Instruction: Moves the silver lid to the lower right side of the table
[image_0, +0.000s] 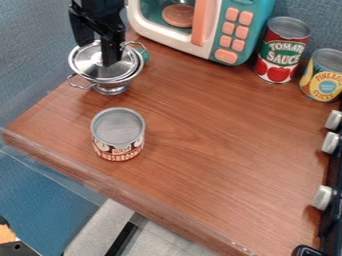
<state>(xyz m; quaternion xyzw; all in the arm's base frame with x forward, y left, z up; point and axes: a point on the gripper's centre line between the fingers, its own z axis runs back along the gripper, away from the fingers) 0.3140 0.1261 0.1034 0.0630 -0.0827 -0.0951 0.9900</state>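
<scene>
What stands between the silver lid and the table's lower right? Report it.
The mushroom can stands below the pot in the view, beside the straight path's left edge; a low-carried lid might brush it. Nothing else visible stands in between.

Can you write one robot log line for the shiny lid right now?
gripper: at the lid | silver lid: on the metal pot | short can: upright, nearer the camera | lid move: not done

Microwave (262, 15) cut off above, stove (331, 212) cut off right, lid (85, 61) partly behind hand (95, 55)
</scene>
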